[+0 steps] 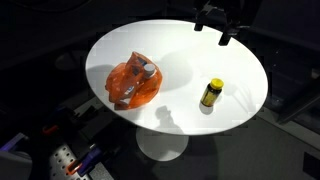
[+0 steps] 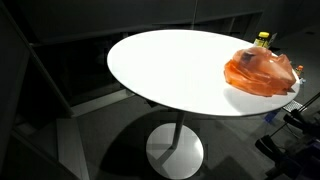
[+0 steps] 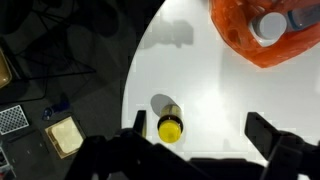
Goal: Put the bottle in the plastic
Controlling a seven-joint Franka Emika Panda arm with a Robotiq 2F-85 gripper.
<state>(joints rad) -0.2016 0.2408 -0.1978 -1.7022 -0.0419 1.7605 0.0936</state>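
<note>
A small bottle with a yellow cap and dark label [image 1: 211, 93] stands upright on the round white table [image 1: 200, 55]. In the wrist view the bottle [image 3: 171, 127] shows from above, just inside my left finger. An orange plastic bag [image 1: 135, 82] lies on the table and holds a grey-capped container [image 1: 147, 70]. The bag also shows in the wrist view [image 3: 262, 38] and in an exterior view [image 2: 262, 72], where the bottle's cap [image 2: 262, 40] peeks out behind it. My gripper [image 3: 200, 128] is open and empty, well above the table [image 1: 225, 30].
The table edge [image 3: 140, 70] runs close to the bottle, with dark floor beyond it. A tan box [image 3: 63, 135] and a gridded item [image 3: 12, 120] lie on the floor. Clutter [image 1: 70, 160] sits beside the table's pedestal [image 1: 162, 148].
</note>
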